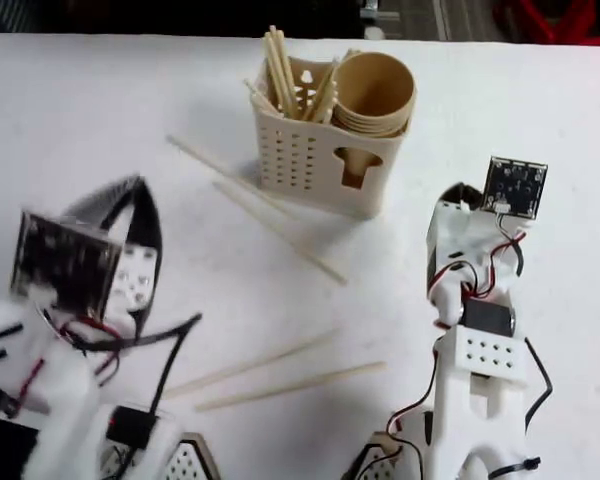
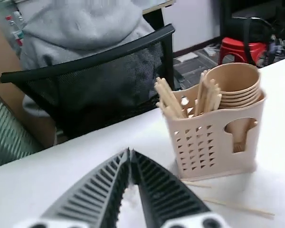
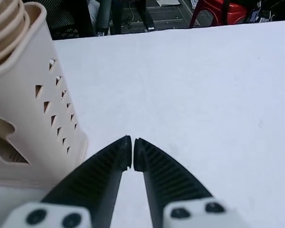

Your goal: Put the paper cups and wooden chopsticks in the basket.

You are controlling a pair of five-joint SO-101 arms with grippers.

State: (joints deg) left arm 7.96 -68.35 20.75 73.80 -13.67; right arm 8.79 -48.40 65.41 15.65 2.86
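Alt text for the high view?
A beige basket holds stacked paper cups and a bundle of wooden chopsticks; four more chopsticks lie loose on the white table in front of it. The left arm and right arm sit at the near corners.

1. Basket [image 1: 315,170]: cream, perforated plastic, standing upright at upper centre of the high view.
2. Paper cups [image 1: 376,92]: a tan nested stack, upright in the basket's right side.
3. Bundled chopsticks [image 1: 288,75]: standing in its left side.
4. Upper loose chopsticks [image 1: 280,233]: 2 lying diagonally, just lower left of the basket.
5. Lower loose chopsticks [image 1: 290,386]: 2 lying flat at lower centre.
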